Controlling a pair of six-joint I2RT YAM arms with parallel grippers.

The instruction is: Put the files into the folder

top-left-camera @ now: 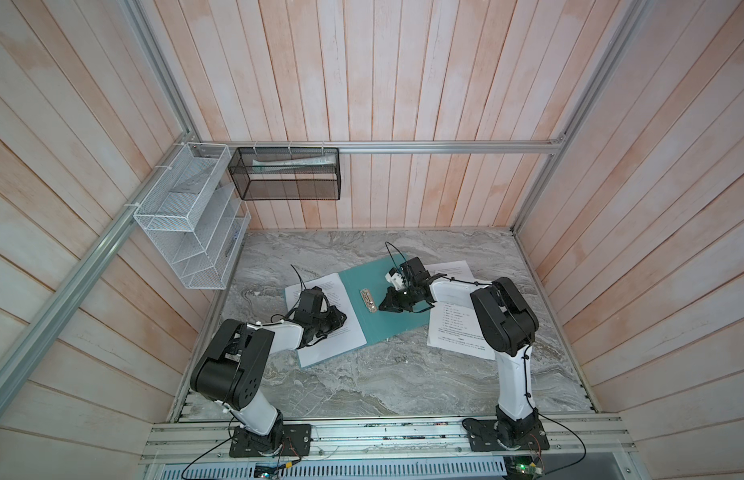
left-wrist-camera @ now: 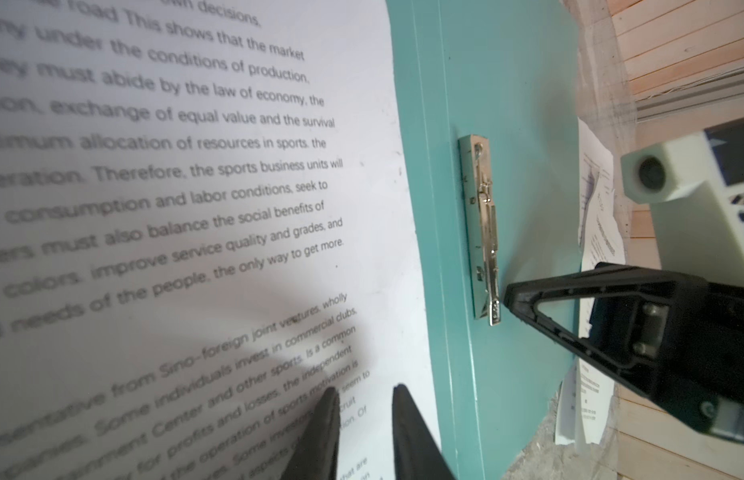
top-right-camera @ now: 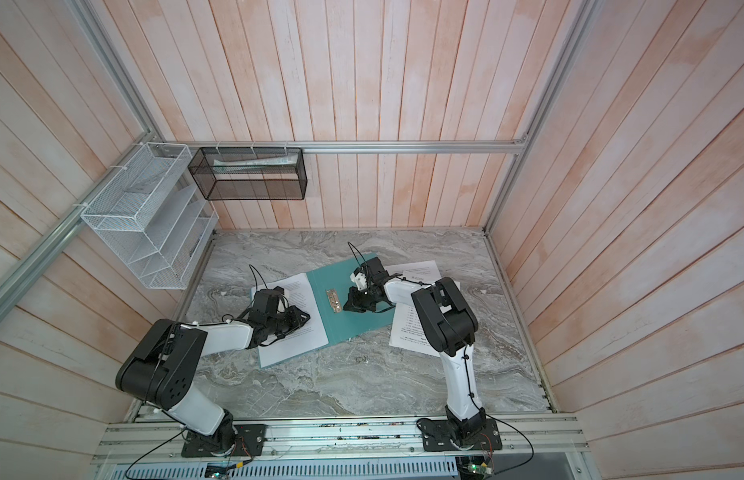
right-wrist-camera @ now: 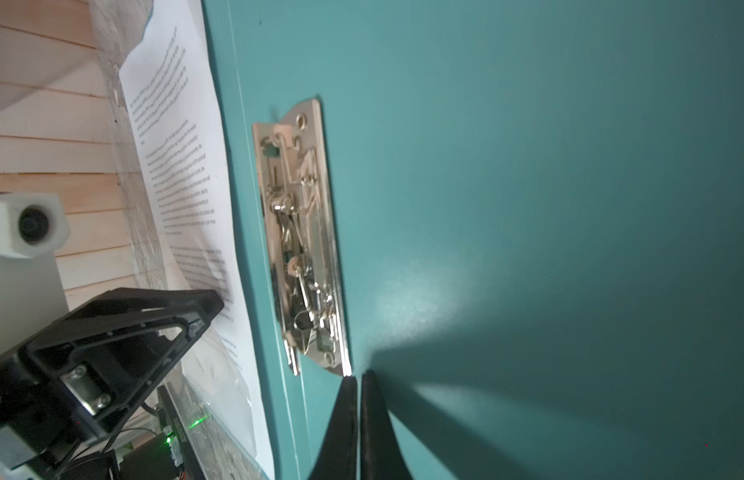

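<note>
Aluminium rails (top-left-camera: pixel 383 440) carry both arm bases at the near edge. Beyond them spreads a grey marble-patterned desk (top-left-camera: pixel 383 386), boxed in by pale pinkish plank walls (top-left-camera: pixel 403 83) and a metal frame. A white wire-mesh rack (top-left-camera: pixel 183 220) hangs on the left wall, a black mesh basket (top-left-camera: pixel 285 174) on the back rail.

Mid-desk lies the teal folder (top-left-camera: pixel 393 324), open, its metal clip (top-left-camera: pixel 368 300) showing. The files (top-left-camera: pixel 341 345) are split: one printed sheet lies on its left cover — more sheets (top-left-camera: pixel 453 336) lie at its right.

The left fingers (left-wrist-camera: pixel 403 403) stand slightly apart over that left sheet, gripping nothing. The right fingers (right-wrist-camera: pixel 351 399) are pressed together, tips at the folder's inner face just beside the clip's end.
</note>
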